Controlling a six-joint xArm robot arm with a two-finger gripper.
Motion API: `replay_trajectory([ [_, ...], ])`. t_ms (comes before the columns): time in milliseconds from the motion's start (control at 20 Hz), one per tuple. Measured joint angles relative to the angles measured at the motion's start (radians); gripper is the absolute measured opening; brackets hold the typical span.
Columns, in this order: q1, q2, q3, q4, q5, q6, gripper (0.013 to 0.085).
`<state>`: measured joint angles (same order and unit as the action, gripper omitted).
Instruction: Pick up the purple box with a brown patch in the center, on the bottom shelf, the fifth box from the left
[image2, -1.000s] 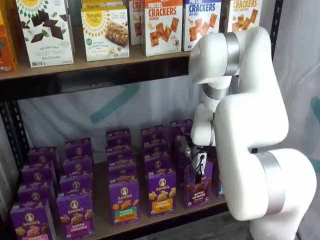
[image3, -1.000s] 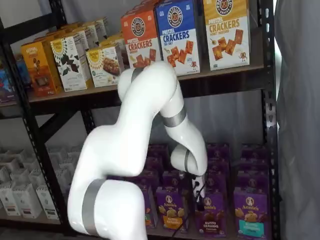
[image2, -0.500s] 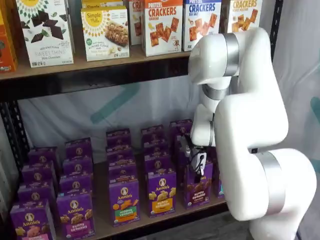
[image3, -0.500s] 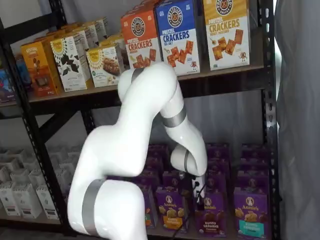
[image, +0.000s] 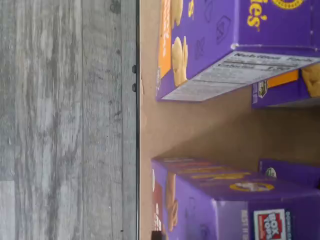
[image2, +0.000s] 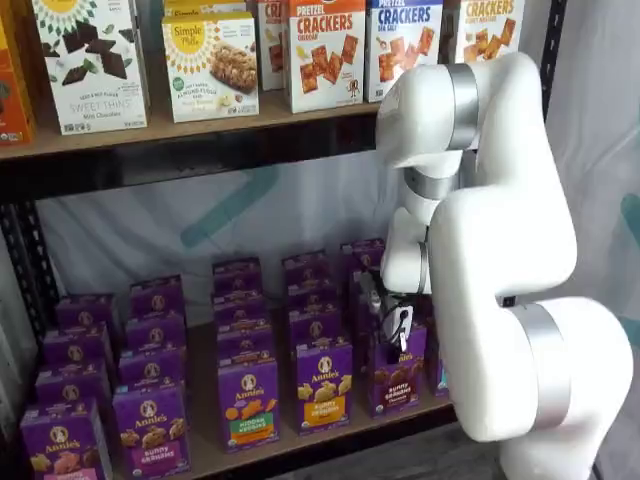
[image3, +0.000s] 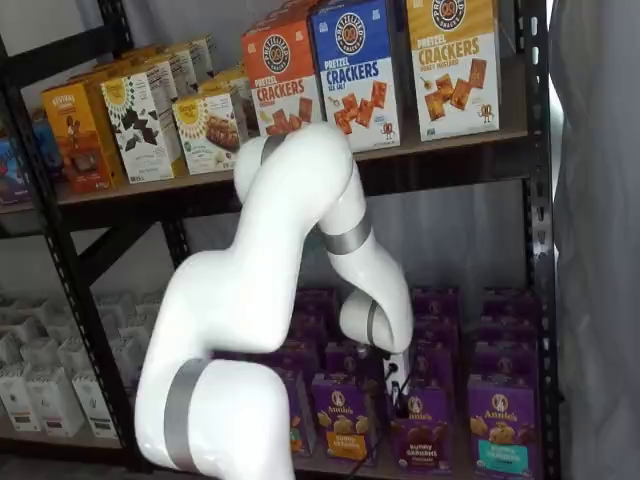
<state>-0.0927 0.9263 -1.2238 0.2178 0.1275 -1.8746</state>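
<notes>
**A:** Where did the purple box (image2: 393, 373) stand at that moment?

**B:** At the front edge of the bottom shelf (image2: 300, 445), upright, with its brown cookie patch and white lettering facing out. In both shelf views it stood directly under the arm's wrist. Taking that box as the landmark: the purple carton with a yellow-orange label (image2: 323, 385) stood just beside it on one side, and in a shelf view the purple carton with a teal label (image3: 499, 422) stood on its other side. More purple cartons were lined up in rows behind it.

**A:** And the gripper (image2: 398, 330)?

**B:** It was low over the top of the purple box, seemingly at the carton's upper edge, with a cable (image3: 400, 385) hanging beside it. The fingers were too small and too much hidden by the wrist to read. I could not tell how wide they stood, nor whether they had hold of the box.

**A:** Did the wrist view help?

**B:** Not with the fingers; none showed there. It showed the tan board of the shelf, its dark front edge, the grey plank floor (image: 65, 120) beyond that edge, and purple cartons lying on either side of a bare strip of board.

**A:** What stood above the box?

**B:** The upper board (image2: 190, 150), carrying cracker boxes (image2: 325, 55), well above it.
</notes>
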Motion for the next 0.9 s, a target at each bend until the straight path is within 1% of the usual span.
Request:
replay_trajectory([
  [200,0.001,-0.005,0.009,0.0,-0.004,0.001,0.061],
  [250,0.001,-0.005,0.012,0.003,-0.006,-0.002,0.057],
  [300,0.001,-0.006,0.015,0.004,-0.008,-0.003,0.057],
  [350,0.002,-0.007,0.017,0.009,-0.01,-0.007,0.053],
  [400,0.003,-0.007,0.018,0.019,-0.011,-0.016,0.053],
  [450,0.005,-0.007,0.019,0.029,-0.013,-0.025,0.049],
  [500,0.006,-0.007,0.02,0.039,-0.014,-0.034,0.049],
  [550,0.007,-0.007,0.021,0.052,-0.016,-0.044,0.045],
  [750,0.014,-0.005,0.023,0.11,-0.024,-0.095,0.045],
  [900,0.013,-0.005,0.023,0.118,-0.021,-0.103,0.045],
])
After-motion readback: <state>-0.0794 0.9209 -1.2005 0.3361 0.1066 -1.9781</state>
